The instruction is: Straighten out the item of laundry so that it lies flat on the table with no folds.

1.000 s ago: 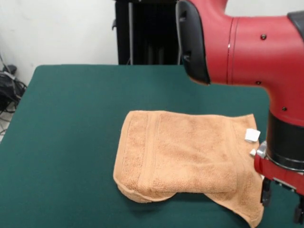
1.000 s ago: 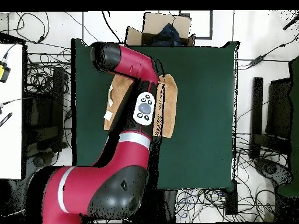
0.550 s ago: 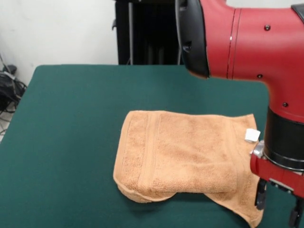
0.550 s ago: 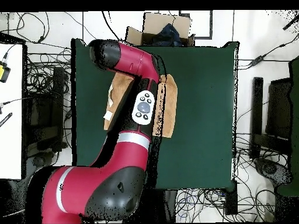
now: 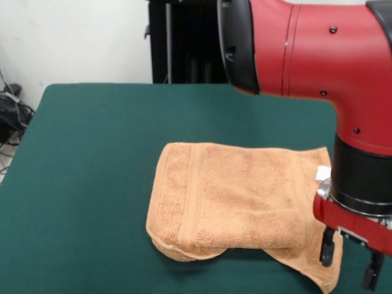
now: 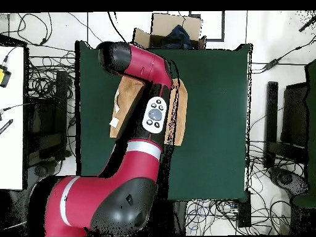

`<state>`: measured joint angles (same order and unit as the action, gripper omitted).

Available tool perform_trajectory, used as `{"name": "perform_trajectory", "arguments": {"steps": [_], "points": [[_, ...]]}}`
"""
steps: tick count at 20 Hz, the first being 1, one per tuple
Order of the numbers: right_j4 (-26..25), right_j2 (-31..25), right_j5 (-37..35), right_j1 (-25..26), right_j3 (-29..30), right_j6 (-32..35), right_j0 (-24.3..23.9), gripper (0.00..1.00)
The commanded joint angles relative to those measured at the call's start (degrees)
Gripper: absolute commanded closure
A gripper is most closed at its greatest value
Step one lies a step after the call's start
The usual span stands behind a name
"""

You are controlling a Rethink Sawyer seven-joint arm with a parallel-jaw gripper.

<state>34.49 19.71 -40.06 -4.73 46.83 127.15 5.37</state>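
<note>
On the green counter (image 5: 92, 153) the orange-tan towel (image 5: 233, 202) lies a little right of centre in the front view, folded over itself: an upper layer with a woven band near its left edge covers most of a lower layer, and a flap of that lower layer pokes out toward the near right corner. At the near left the fold bulges into a rounded lip, so the cloth is plainly not yet flat. A small white tag (image 5: 322, 173) shows at the right edge, partly behind the arm.

The red arm (image 5: 318, 55) reaches down over the towel's right side, and the pincer (image 5: 347, 264) hangs just above the protruding flap. Its two dark fingers (image 5: 326, 248) stand apart with nothing between them, one over the flap's edge and the other over bare felt beyond it. That placement looks chosen to catch the free corner, the natural spot from which to draw the doubled cloth open.

From overhead, the arm hides much of the towel (image 6: 179, 111), leaving strips visible on both sides of it.
</note>
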Motion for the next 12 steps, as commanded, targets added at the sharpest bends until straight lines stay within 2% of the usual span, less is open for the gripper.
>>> {"name": "perform_trajectory", "arguments": {"steps": [1, 8, 12], "points": [[2.17, -8.91, -1.22, -0.15, 14.51, 11.11, -1.38, 0.00], [2.18, -9.84, 0.95, -1.04, 17.55, 10.46, -1.66, 0.00], [2.26, -11.33, 4.61, -0.46, 18.94, 10.16, -1.94, 0.00]]}}
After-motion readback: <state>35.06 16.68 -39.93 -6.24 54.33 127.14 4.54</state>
